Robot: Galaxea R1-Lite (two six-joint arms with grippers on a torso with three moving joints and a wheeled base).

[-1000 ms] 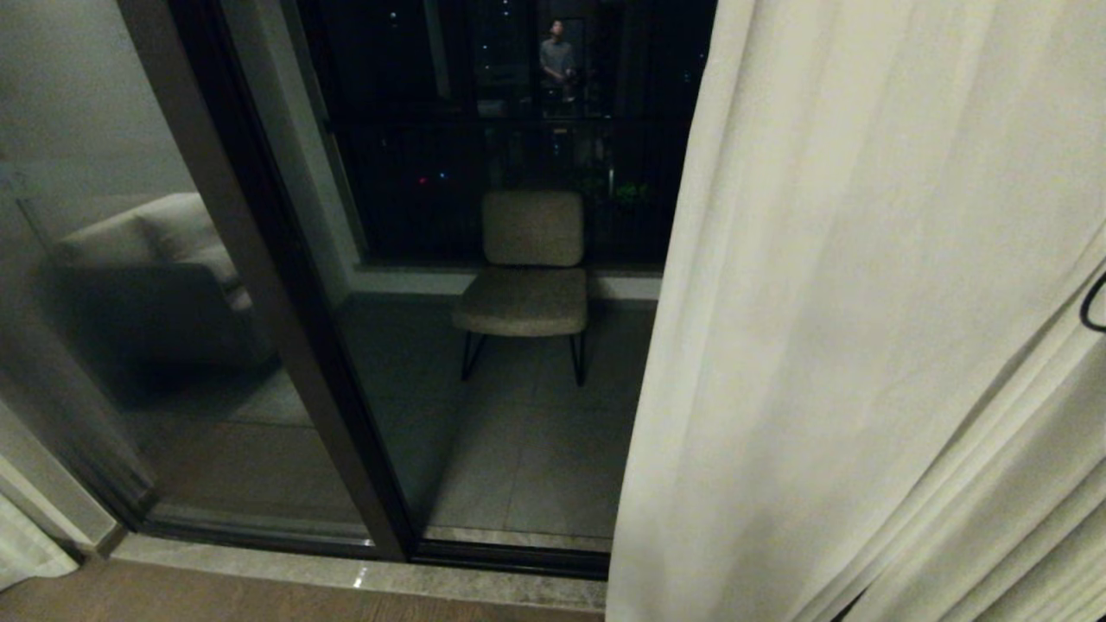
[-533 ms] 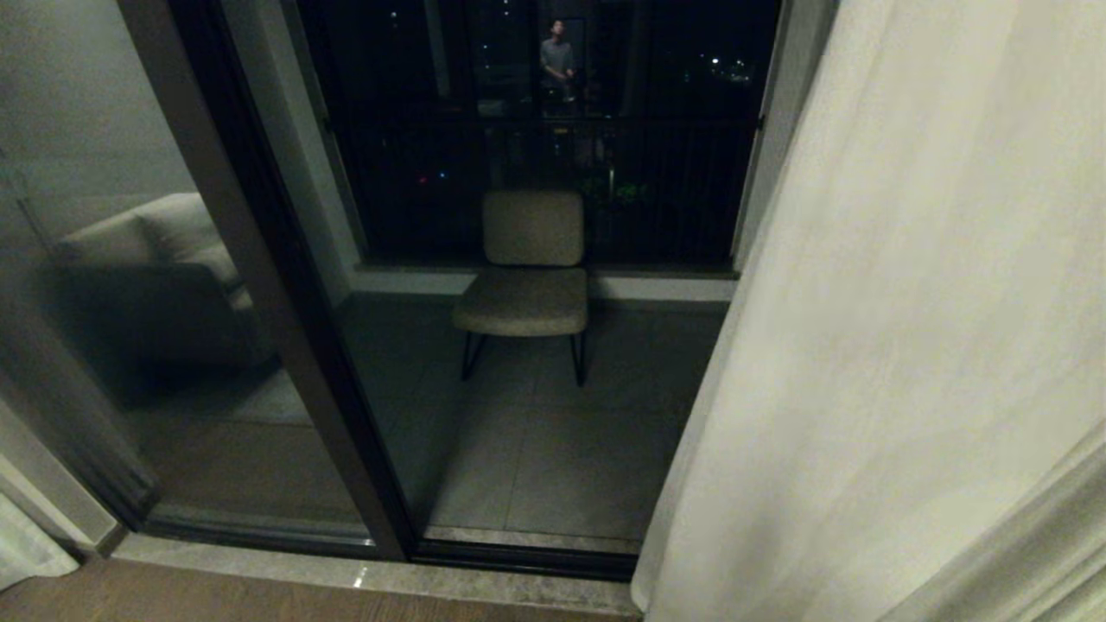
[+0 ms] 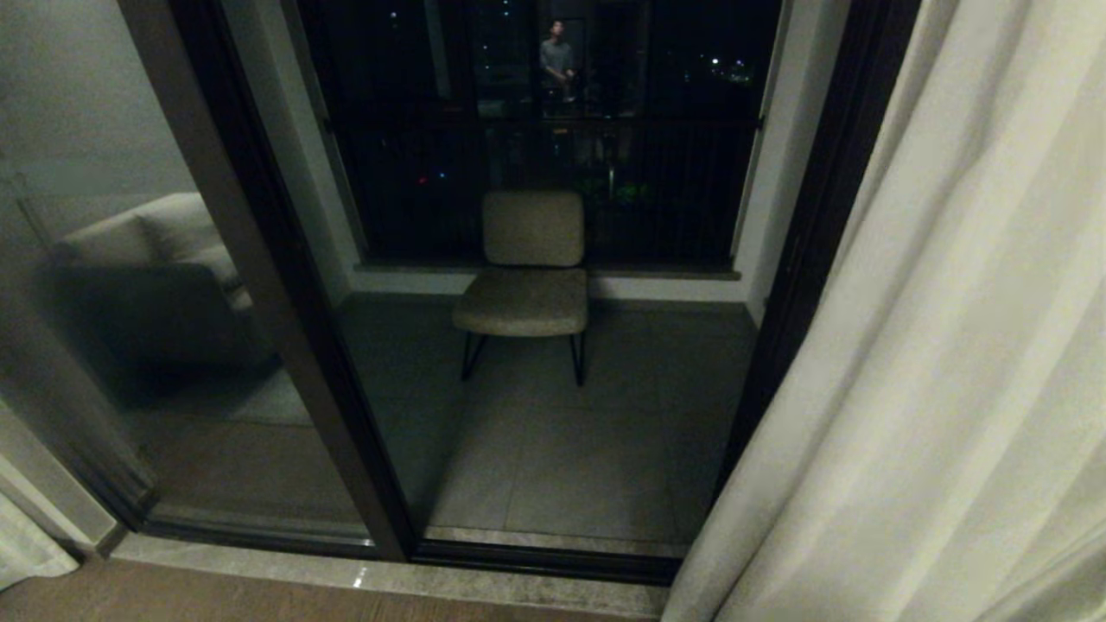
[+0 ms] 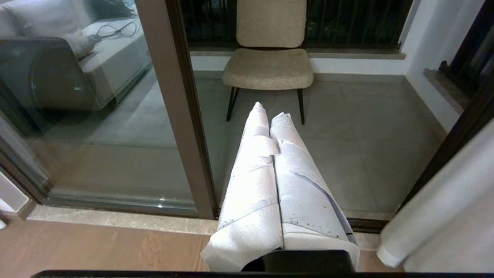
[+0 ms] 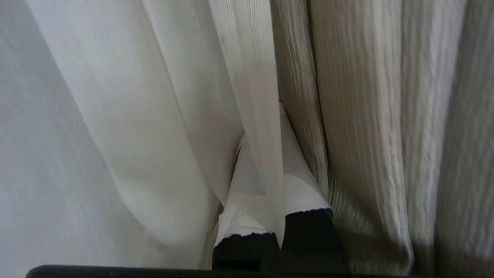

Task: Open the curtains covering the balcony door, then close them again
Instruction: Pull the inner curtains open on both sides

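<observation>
Left gripper [image 4: 270, 112], white-wrapped fingers pressed together, empty, idle | dark-framed glass balcony door [image 3: 285, 345] uncovered, 9 to 1 o'clock | cream pleated fabric curtains [image 3: 950, 363] bunched at 3 o'clock | right gripper [image 5: 266, 162] clamped on a fold | opening nearly done, closing left.

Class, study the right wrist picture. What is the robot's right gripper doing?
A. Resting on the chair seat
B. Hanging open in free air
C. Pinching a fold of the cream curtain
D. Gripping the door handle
C: in the right wrist view, the right gripper has its taped fingers closed on a fold of the curtain running between them.
</observation>
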